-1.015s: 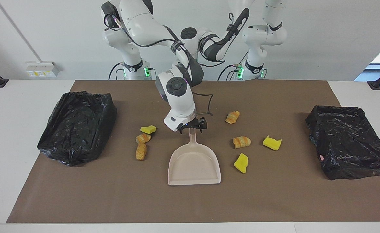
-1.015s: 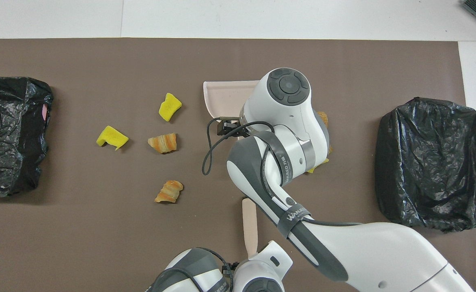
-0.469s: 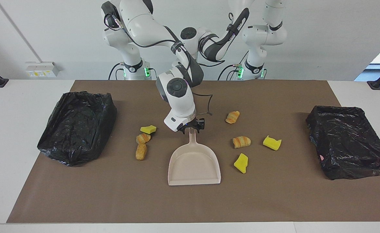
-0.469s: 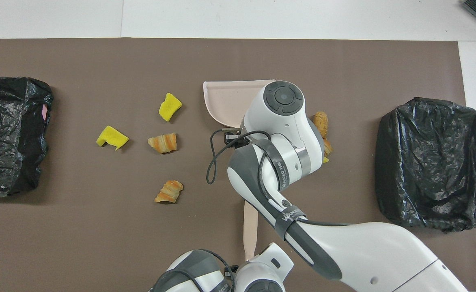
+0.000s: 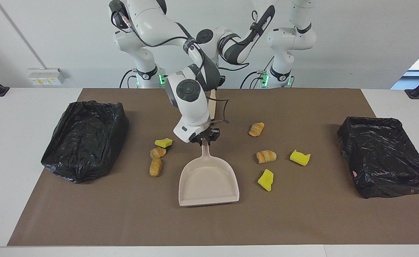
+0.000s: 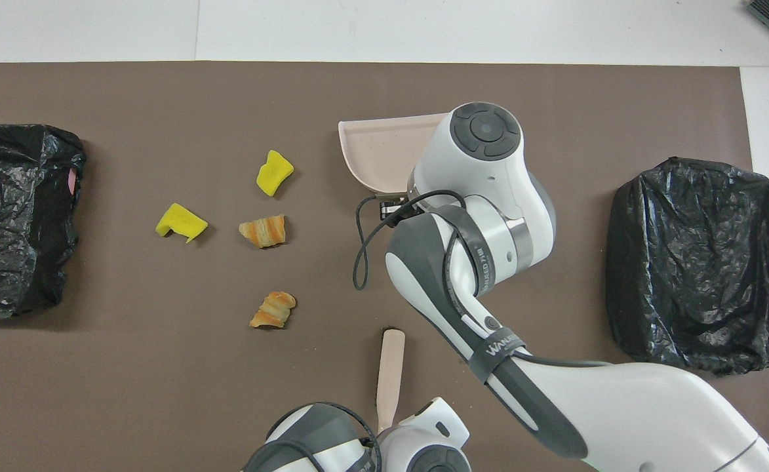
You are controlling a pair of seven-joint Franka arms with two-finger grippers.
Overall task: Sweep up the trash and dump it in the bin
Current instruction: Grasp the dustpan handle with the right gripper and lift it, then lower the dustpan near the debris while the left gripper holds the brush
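Beige stick (image 6: 389,370) in the clamped left gripper (image 6: 384,419) over the mat's (image 5: 123,214) robot-side edge. Right gripper (image 5: 205,140) pinches the dustpan (image 5: 209,180) handle mid-mat. Trash (image 5: 265,156) lies scattered on either side of the dustpan, bins (image 5: 84,139) at both mat ends.

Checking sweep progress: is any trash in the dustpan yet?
No: the dustpan is bare inside, and the trash pieces lie on the mat around it.
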